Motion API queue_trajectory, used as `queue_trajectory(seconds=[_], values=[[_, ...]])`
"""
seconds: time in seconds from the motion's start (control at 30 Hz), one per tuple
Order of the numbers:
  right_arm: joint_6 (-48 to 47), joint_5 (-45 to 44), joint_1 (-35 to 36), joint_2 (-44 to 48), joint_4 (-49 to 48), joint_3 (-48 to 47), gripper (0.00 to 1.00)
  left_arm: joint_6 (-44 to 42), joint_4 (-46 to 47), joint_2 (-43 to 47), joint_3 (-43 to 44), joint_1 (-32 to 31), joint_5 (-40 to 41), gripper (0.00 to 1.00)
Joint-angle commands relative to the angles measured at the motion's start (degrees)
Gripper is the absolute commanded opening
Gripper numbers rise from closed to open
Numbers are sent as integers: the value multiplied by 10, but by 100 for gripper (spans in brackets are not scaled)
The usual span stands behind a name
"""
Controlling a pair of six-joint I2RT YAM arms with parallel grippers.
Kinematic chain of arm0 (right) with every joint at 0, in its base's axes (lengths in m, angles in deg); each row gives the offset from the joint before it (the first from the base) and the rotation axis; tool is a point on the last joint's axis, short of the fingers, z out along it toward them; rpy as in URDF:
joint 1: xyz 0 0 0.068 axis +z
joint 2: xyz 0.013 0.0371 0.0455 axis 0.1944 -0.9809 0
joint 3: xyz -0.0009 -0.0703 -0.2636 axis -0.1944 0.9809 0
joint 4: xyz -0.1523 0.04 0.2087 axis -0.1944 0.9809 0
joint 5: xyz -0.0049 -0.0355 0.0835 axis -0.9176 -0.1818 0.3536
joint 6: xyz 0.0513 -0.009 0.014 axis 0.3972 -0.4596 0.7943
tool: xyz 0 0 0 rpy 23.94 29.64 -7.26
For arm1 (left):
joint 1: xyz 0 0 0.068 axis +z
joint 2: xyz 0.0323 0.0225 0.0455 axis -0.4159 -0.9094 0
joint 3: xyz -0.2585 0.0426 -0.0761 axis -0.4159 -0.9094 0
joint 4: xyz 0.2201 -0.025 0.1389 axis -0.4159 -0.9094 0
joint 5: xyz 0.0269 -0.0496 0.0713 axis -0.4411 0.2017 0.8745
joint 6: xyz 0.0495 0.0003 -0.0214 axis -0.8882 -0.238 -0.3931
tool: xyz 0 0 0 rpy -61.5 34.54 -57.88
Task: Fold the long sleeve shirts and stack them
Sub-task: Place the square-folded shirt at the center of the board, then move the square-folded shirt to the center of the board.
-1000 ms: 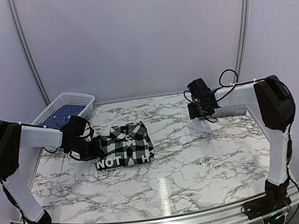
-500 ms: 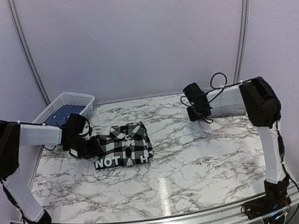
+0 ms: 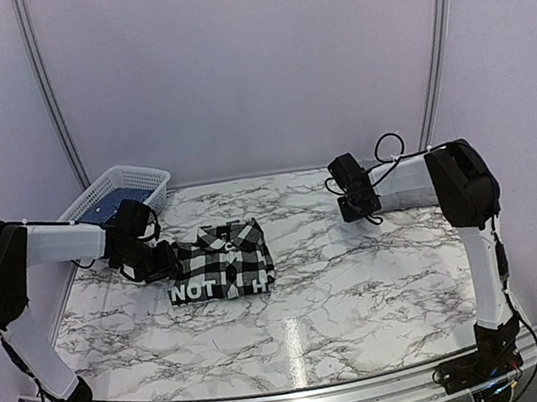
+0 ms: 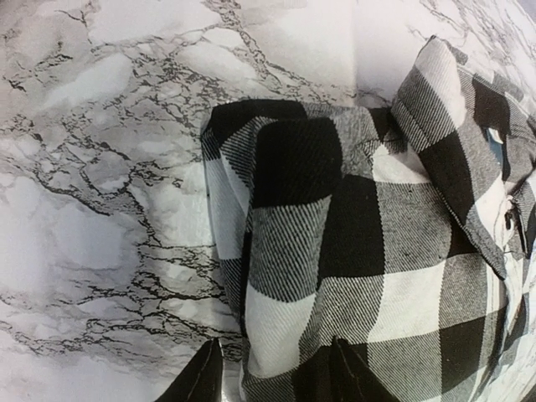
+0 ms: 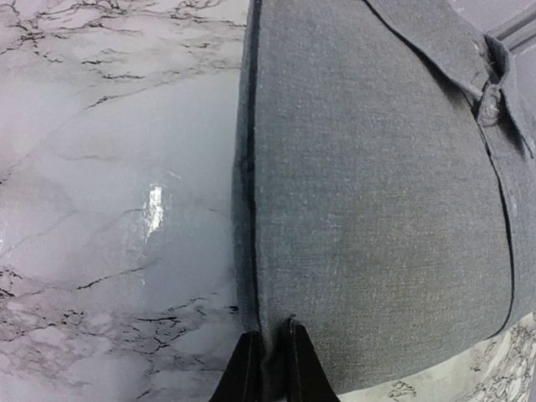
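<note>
The checked shirt (image 3: 225, 260) lies folded on the table (image 3: 361, 278), left of centre. The left end effector (image 4: 275, 360) stands half open astride the shirt's left edge, gripping nothing. On the right, the right end effector (image 5: 270, 343) is nearly closed, pinching the edge of a grey shirt (image 5: 377, 209).

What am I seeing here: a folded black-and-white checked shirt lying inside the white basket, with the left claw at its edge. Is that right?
Not quite. The top view shows the checked shirt lying on the marble table, outside the white basket, not inside it. The rest holds: it is folded, and the left claw is at its edge.
</note>
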Motion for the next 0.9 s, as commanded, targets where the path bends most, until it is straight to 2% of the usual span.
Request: queue_trajectory(seconds=[0.0,0.3,0.57,0.7,0.87], values=[[13,8,0,9,27,4,1,-5,-21,37,14,4,20,45],[61,82,32,123,35,124,0,-3,-22,71,7,4,17,47],[168,178,131,214,18,227,0,-9,-20,92,4,4,5,47],[229,222,202,232,0,242,0,-6,-10,103,-7,3,-2,47],[283,259,270,214,-15,214,0,-2,0,113,-14,4,-10,47]])
